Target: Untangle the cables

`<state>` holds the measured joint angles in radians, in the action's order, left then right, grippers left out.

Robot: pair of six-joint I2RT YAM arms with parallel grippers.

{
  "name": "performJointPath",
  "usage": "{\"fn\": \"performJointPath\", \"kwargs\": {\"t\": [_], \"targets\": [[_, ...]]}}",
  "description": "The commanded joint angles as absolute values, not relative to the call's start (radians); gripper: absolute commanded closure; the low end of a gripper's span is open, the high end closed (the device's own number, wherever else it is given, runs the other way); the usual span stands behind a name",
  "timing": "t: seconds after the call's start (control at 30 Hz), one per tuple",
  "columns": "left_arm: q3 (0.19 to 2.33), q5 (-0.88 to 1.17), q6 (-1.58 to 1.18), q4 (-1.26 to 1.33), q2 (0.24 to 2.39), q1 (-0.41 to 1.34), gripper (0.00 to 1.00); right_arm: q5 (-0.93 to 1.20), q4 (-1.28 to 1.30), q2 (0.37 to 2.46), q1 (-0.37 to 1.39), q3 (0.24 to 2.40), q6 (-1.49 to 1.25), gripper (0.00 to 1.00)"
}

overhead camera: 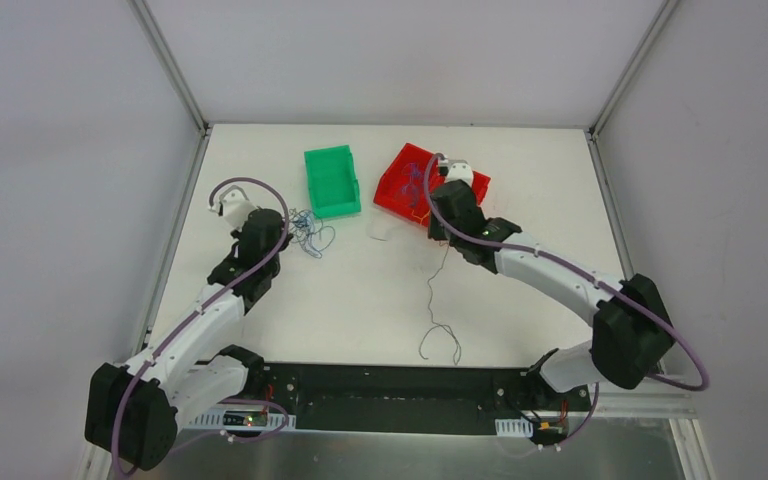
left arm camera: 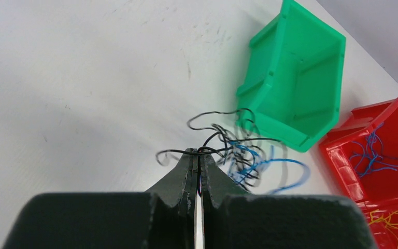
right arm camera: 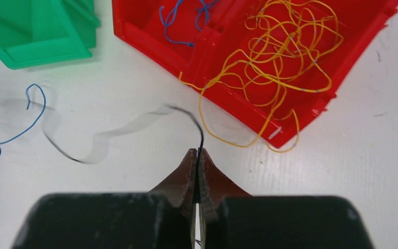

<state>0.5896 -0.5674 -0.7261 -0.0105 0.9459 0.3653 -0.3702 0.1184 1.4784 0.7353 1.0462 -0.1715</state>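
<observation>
A small knot of black and blue cables hangs from my left gripper in front of the green bin; it also shows in the left wrist view. My left gripper is shut on a black strand at the knot's edge. My right gripper is shut on one long black cable. That cable curls forward to the left, and its other end trails across the table towards the arm bases. Yellow cables and blue cables lie in the red bin.
The green bin stands empty at the back middle. The red bin stands right of it, with a yellow loop hanging over its near wall. Frame posts mark the table's back corners.
</observation>
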Motion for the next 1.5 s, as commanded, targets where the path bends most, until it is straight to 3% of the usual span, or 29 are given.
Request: {"fn": "performJointPath", "kwargs": {"t": [0.0, 0.4, 0.53, 0.63, 0.7, 0.73, 0.83, 0.93, 1.1, 1.27, 1.47], "targets": [[0.587, -0.629, -0.746, -0.025, 0.956, 0.364, 1.0, -0.415, 0.212, 1.357, 0.717, 0.991, -0.195, 1.0], [0.611, -0.545, -0.695, -0.024, 0.958, 0.365, 1.0, -0.364, 0.195, 1.23, 0.713, 0.89, -0.174, 1.0], [0.624, -0.489, -0.658, -0.016, 0.96, 0.364, 0.65, -0.352, 0.209, 1.241, 0.713, 0.896, -0.171, 0.97], [0.632, -0.444, -0.633, -0.014, 0.958, 0.365, 0.27, -0.323, 0.211, 1.239, 0.716, 0.894, -0.171, 0.91], [0.635, -0.411, -0.619, -0.013, 0.947, 0.365, 0.12, -0.313, 0.217, 1.237, 0.718, 0.894, -0.171, 0.86], [0.635, -0.391, -0.613, -0.012, 0.94, 0.365, 0.09, -0.306, 0.226, 1.236, 0.719, 0.896, -0.172, 0.79], [0.627, -0.279, -0.579, 0.008, 0.909, 0.372, 0.04, -0.328, 0.262, 1.228, 0.718, 0.903, -0.188, 0.58], [0.614, -0.163, -0.573, 0.057, 0.895, 0.403, 0.01, -0.365, 0.281, 1.193, 0.718, 0.89, -0.2, 0.25], [0.695, -0.089, -0.502, 0.019, 0.954, 0.5, 0.01, -0.334, 0.376, 1.146, 0.718, 0.874, -0.235, 0.02], [0.759, 0.066, -0.453, 0.057, 1.107, 0.572, 0.02, -0.344, 0.539, 1.142, 0.752, 0.852, -0.416, 0.0], [0.838, 0.228, -0.434, 0.109, 1.328, 0.595, 0.0, -0.377, 0.539, 1.1, 0.842, 0.721, -0.553, 0.01]]}}
